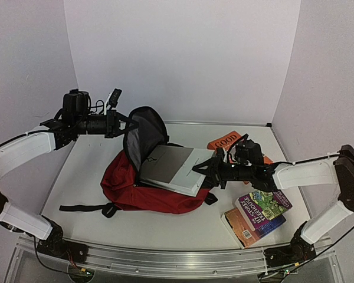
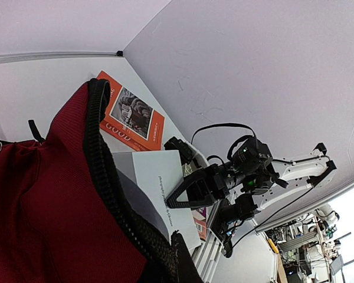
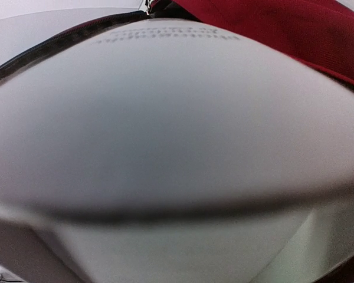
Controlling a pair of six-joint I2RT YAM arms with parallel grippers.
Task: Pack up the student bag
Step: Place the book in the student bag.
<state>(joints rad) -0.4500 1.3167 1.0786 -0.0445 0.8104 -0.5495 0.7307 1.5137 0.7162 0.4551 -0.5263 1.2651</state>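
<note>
The white book [image 1: 171, 166] blocks the mouth of the student bag [image 1: 153, 199]. Open table [image 1: 85, 177] lies to its left; stacked books [image 1: 261, 213] crowd the right front.

One student bag [image 1: 159, 197], four books: grey book [image 1: 171, 165], GOOD book [image 1: 226, 141], purple book [image 1: 264, 205], orange-blue book [image 1: 251, 229].

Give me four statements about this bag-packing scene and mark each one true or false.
1. The right hand grips a white book that lies partly inside the student bag. True.
2. The left hand rests on the table. False: it is raised above the table, holding the bag's flap up.
3. The bag is zipped shut. False: its mouth is open and the grey lining shows.
4. An orange book lies on the table outside the bag. True.
</note>
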